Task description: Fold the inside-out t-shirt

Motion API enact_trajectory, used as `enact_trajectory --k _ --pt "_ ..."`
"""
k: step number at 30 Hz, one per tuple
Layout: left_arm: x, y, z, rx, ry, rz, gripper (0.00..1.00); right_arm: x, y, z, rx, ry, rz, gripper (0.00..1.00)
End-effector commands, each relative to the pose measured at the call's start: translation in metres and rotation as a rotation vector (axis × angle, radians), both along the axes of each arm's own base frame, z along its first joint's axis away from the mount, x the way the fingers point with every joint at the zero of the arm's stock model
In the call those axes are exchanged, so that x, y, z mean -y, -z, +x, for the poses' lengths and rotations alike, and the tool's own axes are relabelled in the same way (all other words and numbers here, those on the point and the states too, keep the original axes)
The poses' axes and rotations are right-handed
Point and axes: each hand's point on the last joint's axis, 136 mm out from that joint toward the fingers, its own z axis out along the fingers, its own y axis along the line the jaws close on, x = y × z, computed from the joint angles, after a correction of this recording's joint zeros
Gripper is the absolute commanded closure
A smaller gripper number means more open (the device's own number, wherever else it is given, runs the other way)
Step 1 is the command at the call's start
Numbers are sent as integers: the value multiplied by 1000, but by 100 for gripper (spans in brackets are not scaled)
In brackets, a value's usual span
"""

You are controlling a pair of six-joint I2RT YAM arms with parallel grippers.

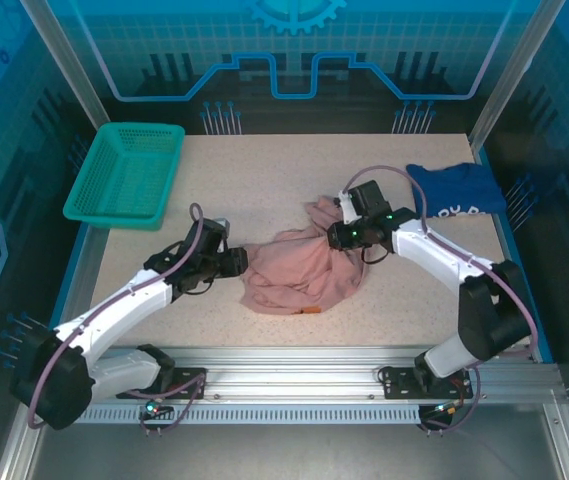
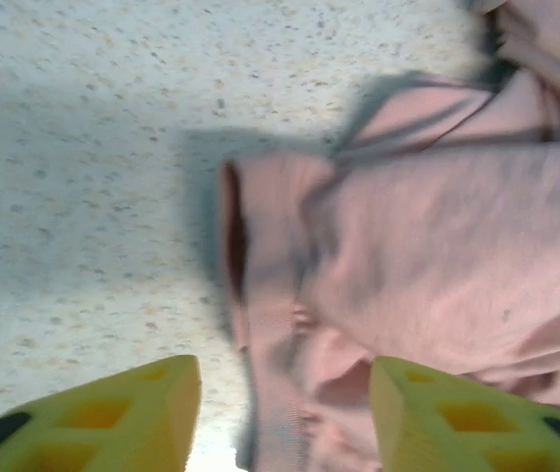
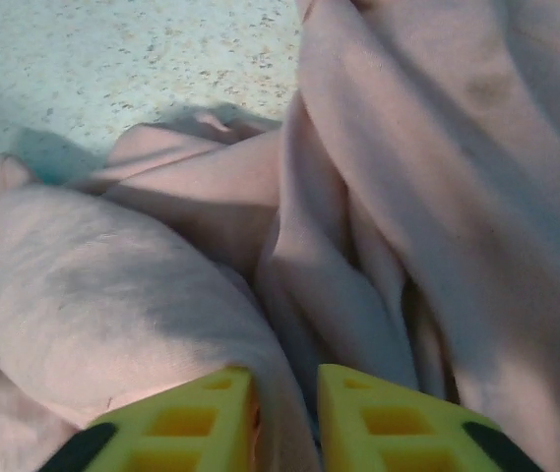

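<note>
The shirt (image 1: 299,272) is lying crumpled in the middle of the table (image 1: 264,185), between both arms. The left gripper (image 2: 284,398) is hovering at its left edge, fingers wide apart with the hem lying loose between them. The right gripper (image 3: 285,398) is sitting over folds, fingers narrowly apart with cloth in the gap. I cannot tell whether it is clamping.

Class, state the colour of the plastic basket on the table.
The basket is teal green, clearest in the top external view.
</note>
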Motion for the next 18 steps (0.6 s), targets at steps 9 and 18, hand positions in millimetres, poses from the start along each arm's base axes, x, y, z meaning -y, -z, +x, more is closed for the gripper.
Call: enact_trajectory --k 9,18 --pt "127 -6 -15 158 412 2 34 12 -7 -65 48 -43 -153 44" --pt "183 51 10 81 527 51 34 10 31 -68 5 55 -98 39"
